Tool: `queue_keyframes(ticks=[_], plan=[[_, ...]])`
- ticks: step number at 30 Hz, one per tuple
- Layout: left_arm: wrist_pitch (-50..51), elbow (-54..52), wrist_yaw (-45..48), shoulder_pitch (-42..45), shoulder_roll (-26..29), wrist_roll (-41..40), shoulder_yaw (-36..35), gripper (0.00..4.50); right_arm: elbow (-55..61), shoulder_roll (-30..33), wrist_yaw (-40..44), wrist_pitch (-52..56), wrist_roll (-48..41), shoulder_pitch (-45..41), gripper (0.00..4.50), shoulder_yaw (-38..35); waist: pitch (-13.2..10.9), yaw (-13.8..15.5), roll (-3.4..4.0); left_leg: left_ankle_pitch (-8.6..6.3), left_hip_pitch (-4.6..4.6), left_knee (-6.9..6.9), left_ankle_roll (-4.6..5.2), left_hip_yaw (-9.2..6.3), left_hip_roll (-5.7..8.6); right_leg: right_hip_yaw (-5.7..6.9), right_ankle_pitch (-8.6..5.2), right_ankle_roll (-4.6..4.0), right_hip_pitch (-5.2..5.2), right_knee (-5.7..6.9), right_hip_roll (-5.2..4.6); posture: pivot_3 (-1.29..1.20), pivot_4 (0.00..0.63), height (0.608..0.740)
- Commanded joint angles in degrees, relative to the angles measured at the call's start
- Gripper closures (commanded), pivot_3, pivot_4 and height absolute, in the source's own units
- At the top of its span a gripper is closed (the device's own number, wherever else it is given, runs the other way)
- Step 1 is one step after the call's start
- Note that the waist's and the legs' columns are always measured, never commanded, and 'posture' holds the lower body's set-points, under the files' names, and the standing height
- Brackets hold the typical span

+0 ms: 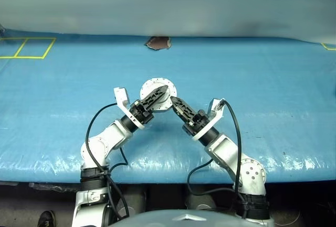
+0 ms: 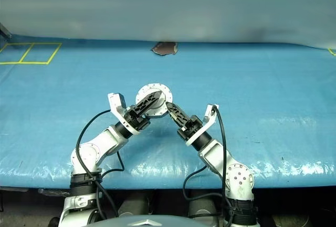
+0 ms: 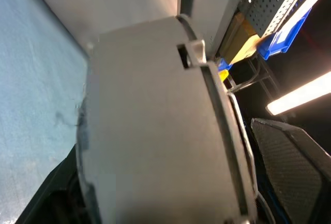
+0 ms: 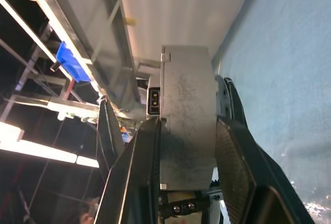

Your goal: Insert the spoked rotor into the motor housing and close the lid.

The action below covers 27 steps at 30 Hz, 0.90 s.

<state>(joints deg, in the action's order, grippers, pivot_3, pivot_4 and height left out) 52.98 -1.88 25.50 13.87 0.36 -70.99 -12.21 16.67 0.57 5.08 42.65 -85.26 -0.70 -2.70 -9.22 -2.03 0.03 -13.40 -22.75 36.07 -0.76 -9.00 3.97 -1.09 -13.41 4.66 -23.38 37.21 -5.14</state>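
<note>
Blue plastic sheeting (image 1: 252, 80) is spread over a long table, and a pale wall is seen along the top of the frame. At the upper left, yellow tape squares (image 1: 27, 48) are stuck on the sheet. A small dark brown patch (image 1: 158, 42) is seen at the top middle, by the back edge.

Left of the middle, the left gripper (image 1: 157, 95) is raised up and to the right. Its black fingers are spread wide, and they lie across the face of the round silver motor (image 1: 156, 92). No squeeze on the motor by these fingers can be seen. From the left wrist camera, the grey side of the motor (image 3: 155, 131) is seen very close, with one black finger (image 3: 295, 167) off to its side.

In the middle of the frame, the motor is held up off the sheet, with its round flat face turned toward the camera. Small holes are seen around its rim. The lid looks closed, and the little wheel cannot be seen.

Right of the middle, the right gripper (image 1: 176, 104) is raised up and to the left. It is closed on the motor at the lower right edge. From the right wrist camera, the grey motor (image 4: 187, 115) is seen pinched between the two black fingers (image 4: 235, 172).
</note>
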Motion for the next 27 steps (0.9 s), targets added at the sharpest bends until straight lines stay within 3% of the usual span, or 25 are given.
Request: queue_keyframes(ticks=[1,7,16,22,27], plan=[[-1.9,-0.1,0.2,0.4,-0.5,1.5,0.6,0.18,4.3,-0.5,1.5,-0.6,-1.1,-0.6,3.34,0.3,0.0,0.0,0.00,0.00,0.00,0.00,0.00,0.01,0.00,0.00,0.00,0.00,0.00,0.00,0.00,0.00,0.150,0.740],[-3.4,0.1,-0.2,-1.1,0.0,3.2,-0.1,1.84,4.1,-0.4,0.5,-1.7,-0.7,-1.3,3.34,-1.3,0.0,0.0,0.00,0.00,0.00,0.00,0.00,0.01,0.00,-0.01,0.01,-0.01,-0.01,0.00,0.00,0.00,0.150,0.740],[-3.5,0.2,-0.9,-1.9,-0.5,3.1,-0.1,1.84,2.8,-2.0,-1.3,-4.6,3.4,-2.6,3.34,-2.5,0.0,0.0,0.00,0.02,0.00,0.02,0.01,0.01,0.00,-0.01,0.03,0.00,-0.01,0.02,0.01,0.00,0.150,0.740],[-5.0,0.0,-1.4,-2.0,-0.5,3.5,-0.9,1.84,4.1,-3.3,-2.1,-8.6,10.4,-3.3,1.45,-2.6,0.0,-0.1,0.00,0.03,0.01,0.07,0.03,0.05,0.03,-0.07,0.07,0.05,-0.01,0.03,0.00,0.00,0.150,0.740],[-10.7,-0.1,-4.3,-1.7,-1.7,6.3,-4.0,1.84,4.9,-4.9,-5.1,-12.5,15.7,-2.7,1.45,-3.1,0.0,0.0,0.00,0.06,0.00,0.06,-0.02,0.04,0.00,-0.11,0.08,0.04,-0.03,0.05,0.06,0.00,0.150,0.740]])
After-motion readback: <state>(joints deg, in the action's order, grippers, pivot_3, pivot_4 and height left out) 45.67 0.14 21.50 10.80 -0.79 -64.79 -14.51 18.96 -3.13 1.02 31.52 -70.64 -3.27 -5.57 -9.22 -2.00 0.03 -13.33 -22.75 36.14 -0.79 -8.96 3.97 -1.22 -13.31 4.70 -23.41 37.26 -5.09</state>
